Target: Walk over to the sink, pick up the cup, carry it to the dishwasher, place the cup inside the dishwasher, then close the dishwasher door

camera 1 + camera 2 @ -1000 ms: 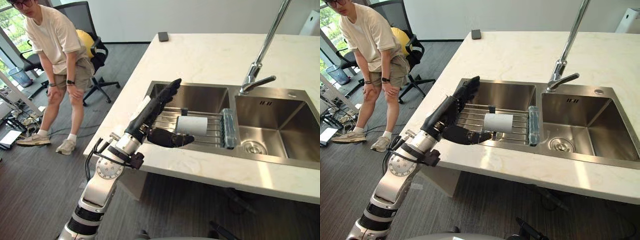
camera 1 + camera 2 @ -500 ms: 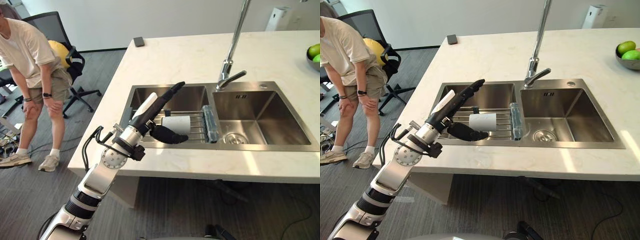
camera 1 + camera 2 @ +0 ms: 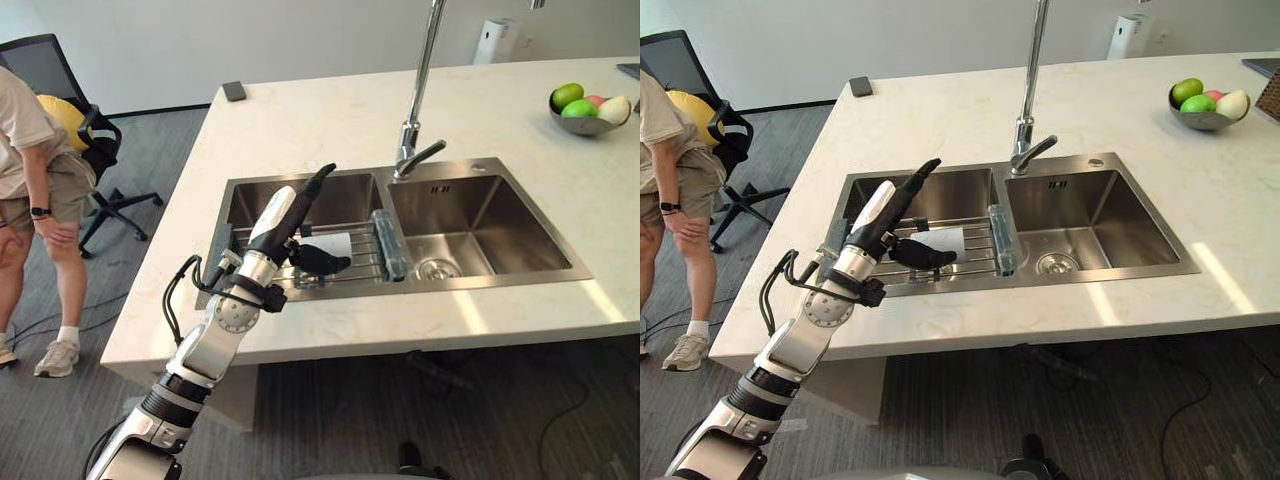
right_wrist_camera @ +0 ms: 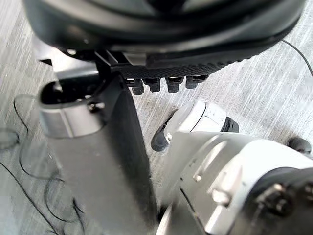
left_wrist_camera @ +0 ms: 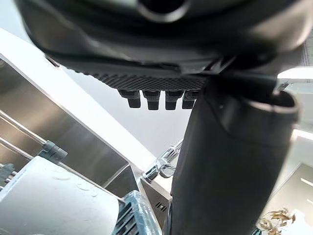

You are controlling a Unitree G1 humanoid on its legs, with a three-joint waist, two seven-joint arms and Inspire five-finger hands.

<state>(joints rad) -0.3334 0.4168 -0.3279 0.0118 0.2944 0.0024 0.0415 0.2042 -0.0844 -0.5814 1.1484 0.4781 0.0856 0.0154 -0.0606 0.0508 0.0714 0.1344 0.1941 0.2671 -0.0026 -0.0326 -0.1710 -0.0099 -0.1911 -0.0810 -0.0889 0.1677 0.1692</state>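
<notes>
Far left, a person (image 3: 30,150) stands. Next, the left hand (image 3: 283,215) is raised over the sink (image 3: 480,283), fingers straight, thumb spread, empty. The cup (image 3: 950,236) lies sideways on the rack (image 3: 365,258), just past the thumb. Judged light, rigid, maybe wet-slick: wrap its mid-body. The right hand (image 4: 161,34) hangs slack, empty.
</notes>
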